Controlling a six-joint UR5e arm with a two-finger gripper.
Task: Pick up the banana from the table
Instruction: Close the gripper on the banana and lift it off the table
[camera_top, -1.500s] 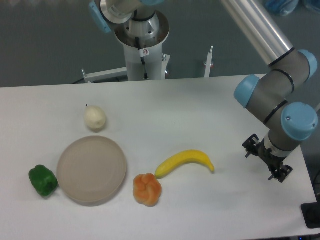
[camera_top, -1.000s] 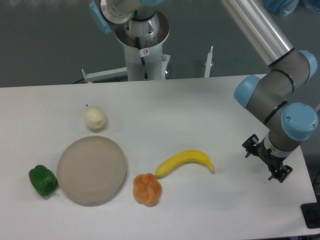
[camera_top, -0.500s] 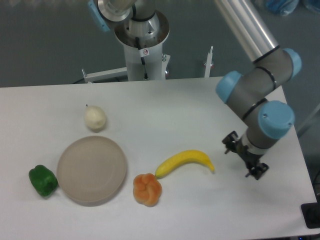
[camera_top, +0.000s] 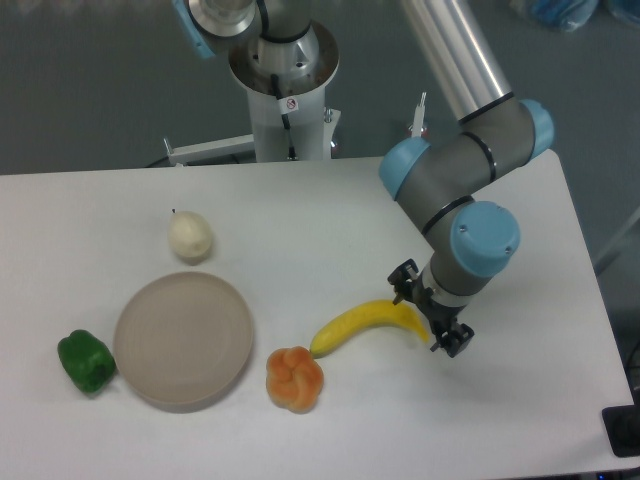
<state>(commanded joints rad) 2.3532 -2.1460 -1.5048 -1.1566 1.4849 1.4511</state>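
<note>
Pincer (camera_top: 430, 318) over banana's (camera_top: 368, 324) right tip, lower right | my opening: wide open | risk: off-centre grip lets glossy banana slip.

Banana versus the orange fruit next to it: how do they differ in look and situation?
The banana is smooth, yellow, long and curved; the orange fruit is lumpy and roundish. The banana's right end lies under the gripper, while the orange fruit has nothing over it. Both rest on the white table, beside the beige plate.
</note>
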